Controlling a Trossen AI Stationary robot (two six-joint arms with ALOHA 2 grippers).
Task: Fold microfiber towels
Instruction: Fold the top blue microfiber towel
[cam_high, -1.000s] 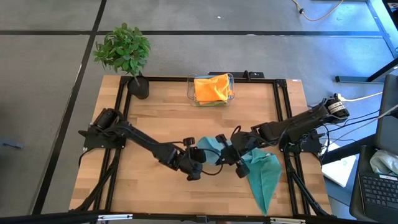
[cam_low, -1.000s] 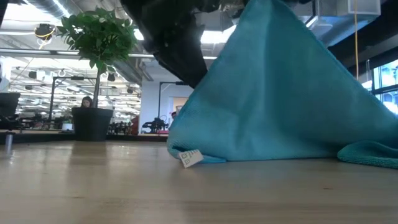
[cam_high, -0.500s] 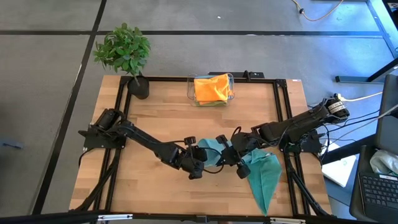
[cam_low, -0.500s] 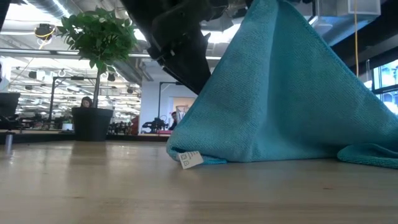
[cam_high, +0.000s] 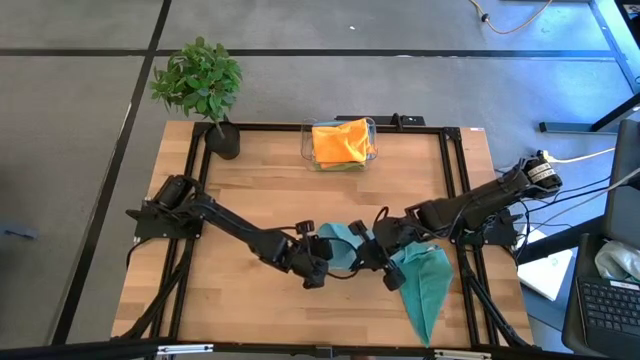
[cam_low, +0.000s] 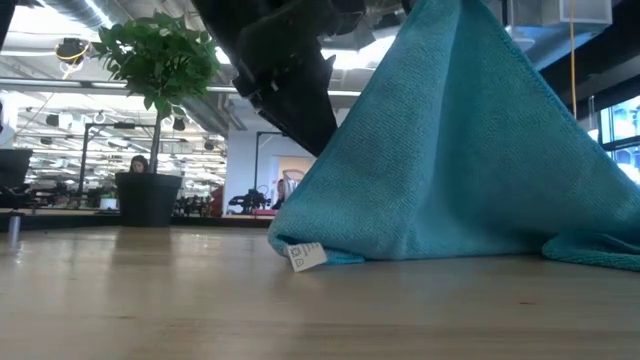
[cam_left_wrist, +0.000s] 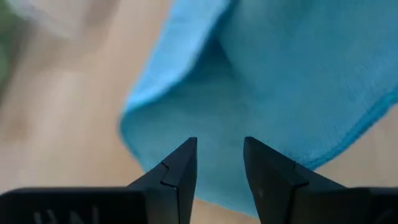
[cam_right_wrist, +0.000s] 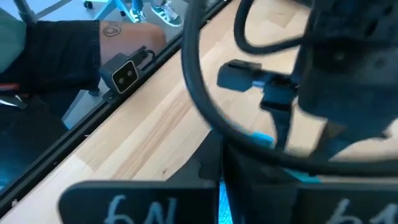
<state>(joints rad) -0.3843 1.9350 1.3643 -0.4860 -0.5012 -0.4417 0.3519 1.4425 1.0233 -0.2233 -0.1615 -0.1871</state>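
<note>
A teal microfiber towel (cam_high: 425, 285) hangs in a tent shape near the table's front middle. Its lower edge and white label (cam_low: 307, 255) rest on the wood. My right gripper (cam_high: 385, 262) is shut on its raised part. My left gripper (cam_high: 325, 265) comes from the left and stands open. In the left wrist view a rounded fold of the towel (cam_left_wrist: 186, 106) lies just beyond its fingertips (cam_left_wrist: 217, 162). I cannot tell whether they touch it. An orange towel (cam_high: 340, 142) lies in a clear bin (cam_high: 372, 128) at the far edge. My right gripper pinches the teal towel between its two shut fingers; only a teal sliver (cam_right_wrist: 219, 198) shows between them. The fingers slant down from the table's right side. The towel hangs below and spreads out, its lower edge (cam_low: 430, 252) resting on the table.
A potted plant (cam_high: 200, 85) stands at the far left corner. The bin with the orange towel sits at the far middle. Bare wood (cam_high: 250, 190) lies between the bin and the arms. A black frame (cam_high: 452, 180) rims the table.
The towel's left slope has drawn in a little toward the table's right edge. Its lower edge and label have stayed on the wood.
</note>
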